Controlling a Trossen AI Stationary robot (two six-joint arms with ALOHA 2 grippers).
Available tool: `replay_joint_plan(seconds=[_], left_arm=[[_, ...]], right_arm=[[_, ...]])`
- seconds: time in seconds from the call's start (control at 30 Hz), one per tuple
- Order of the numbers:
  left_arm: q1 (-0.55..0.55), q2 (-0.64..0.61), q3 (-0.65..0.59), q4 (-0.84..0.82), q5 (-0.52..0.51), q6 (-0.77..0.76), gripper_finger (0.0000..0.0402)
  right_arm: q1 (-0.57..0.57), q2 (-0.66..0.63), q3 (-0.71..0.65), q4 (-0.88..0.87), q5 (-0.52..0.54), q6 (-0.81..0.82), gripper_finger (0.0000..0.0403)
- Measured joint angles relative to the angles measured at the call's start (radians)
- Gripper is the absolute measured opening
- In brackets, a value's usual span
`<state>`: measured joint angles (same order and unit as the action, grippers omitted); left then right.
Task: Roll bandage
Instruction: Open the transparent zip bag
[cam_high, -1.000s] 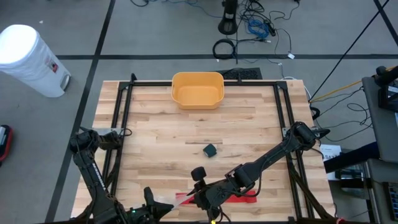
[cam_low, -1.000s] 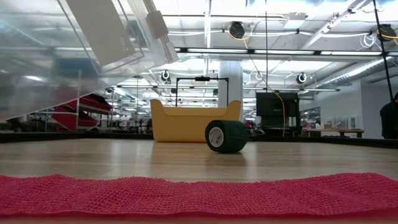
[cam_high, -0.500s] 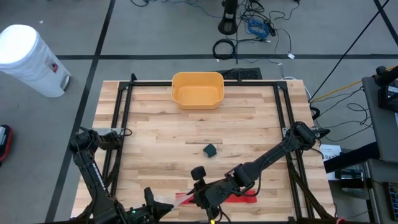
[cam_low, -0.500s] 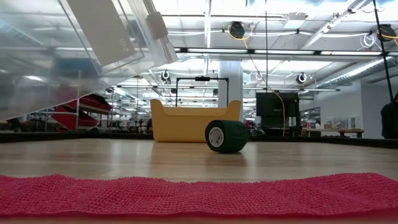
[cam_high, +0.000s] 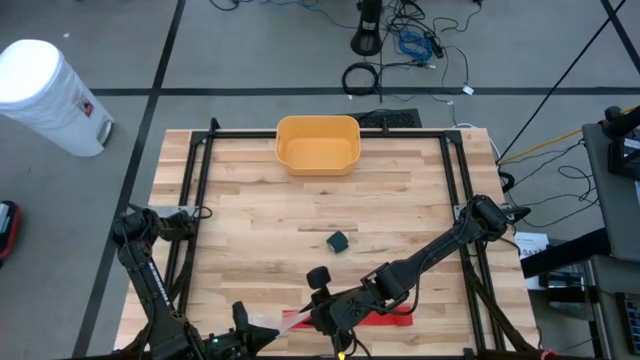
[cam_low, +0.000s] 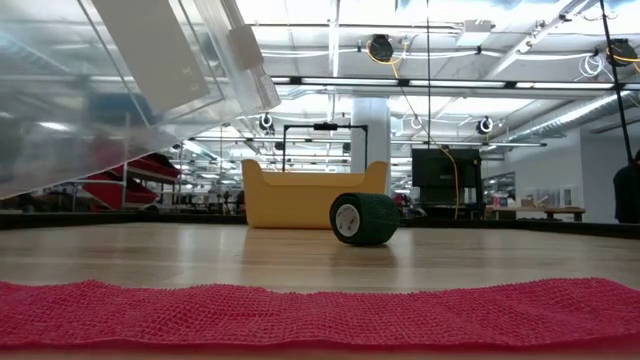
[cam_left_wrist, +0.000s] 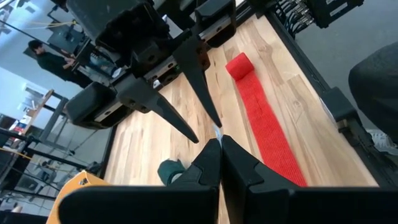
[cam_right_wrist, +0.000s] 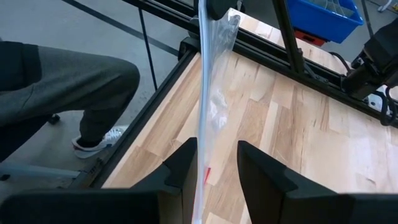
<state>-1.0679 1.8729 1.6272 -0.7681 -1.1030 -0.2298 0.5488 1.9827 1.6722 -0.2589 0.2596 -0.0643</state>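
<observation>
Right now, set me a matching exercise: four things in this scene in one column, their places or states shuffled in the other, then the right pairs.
1. yellow bin
2. green roll
3. red bandage
4. clear plastic bag

A. mid-table, standing alone
B. pinched in the left pincer
C. at the table's far edge
D. laid out flat along the near edge

Pairs: 1-C, 2-A, 3-D, 4-B

From above we see a wooden table (cam_high: 260, 215) with a yellow tub (cam_high: 318, 144) at its far edge and a small dark green roll (cam_high: 339, 240) near the middle. At the near edge lies a red bandage (cam_high: 385, 318) — the right gripper (cam_high: 318, 318) sits over it, the left gripper (cam_high: 272, 332) just beside.
</observation>
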Motion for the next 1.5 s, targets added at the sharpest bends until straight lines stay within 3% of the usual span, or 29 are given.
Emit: replay_joint_plan(seconds=[0.63,0.87,1.0,1.27,1.5], left_arm=[[0.022,0.000,0.000,0.000,0.009,-0.102,0.0006],[0.019,0.001,0.000,-0.005,0.058,0.042,0.0006],[0.019,0.001,0.000,-0.029,0.107,0.135,0.0006],[0.021,0.001,0.000,-0.026,0.107,0.193,0.0006],[0.018,0.001,0.000,-0.023,0.098,0.211,0.0006]], right_arm=[[-0.008,0.000,0.000,-0.014,0.030,0.036,0.0098],[-0.009,0.000,0.000,0.012,0.000,0.048,0.0102],[-0.008,0.001,0.000,0.017,-0.030,0.069,0.0128],[-0.007,0.016,0.001,0.087,-0.023,0.062,0.0186],[-0.015,0.086,0.000,0.107,-0.025,0.034,0.0189]])
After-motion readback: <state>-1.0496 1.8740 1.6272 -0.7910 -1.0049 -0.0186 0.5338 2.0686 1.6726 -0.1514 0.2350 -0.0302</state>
